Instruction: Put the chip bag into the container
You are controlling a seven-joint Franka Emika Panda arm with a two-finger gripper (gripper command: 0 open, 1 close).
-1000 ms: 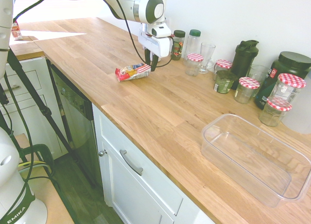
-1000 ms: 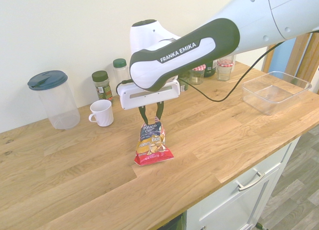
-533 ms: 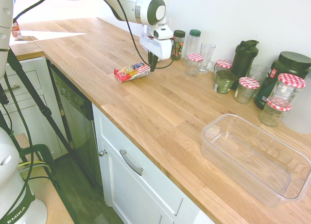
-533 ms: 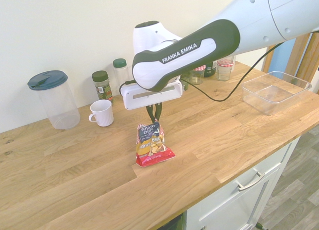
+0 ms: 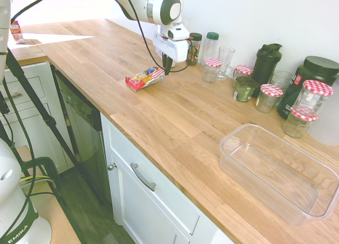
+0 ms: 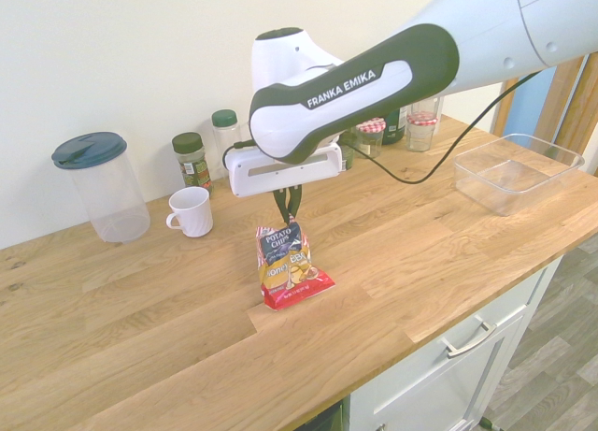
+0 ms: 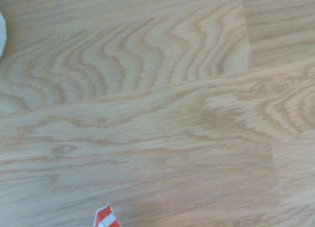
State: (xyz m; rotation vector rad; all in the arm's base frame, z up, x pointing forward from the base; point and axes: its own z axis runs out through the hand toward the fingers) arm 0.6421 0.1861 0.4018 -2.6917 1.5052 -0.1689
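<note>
Red end of the chip bag (image 6: 290,267) has swung a little rightward in the second exterior view, and the claw (image 6: 289,222) has risen slightly. The claw's fingers are pinched together on the striped end. From there the bag's long axis slants down, red end pointing toward that camera. It's below the claw, over the counter (image 6: 168,356), well apart from the container (image 5: 278,175).

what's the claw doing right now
Claw: closed, pinching the striped top end of the chip bag.
</note>
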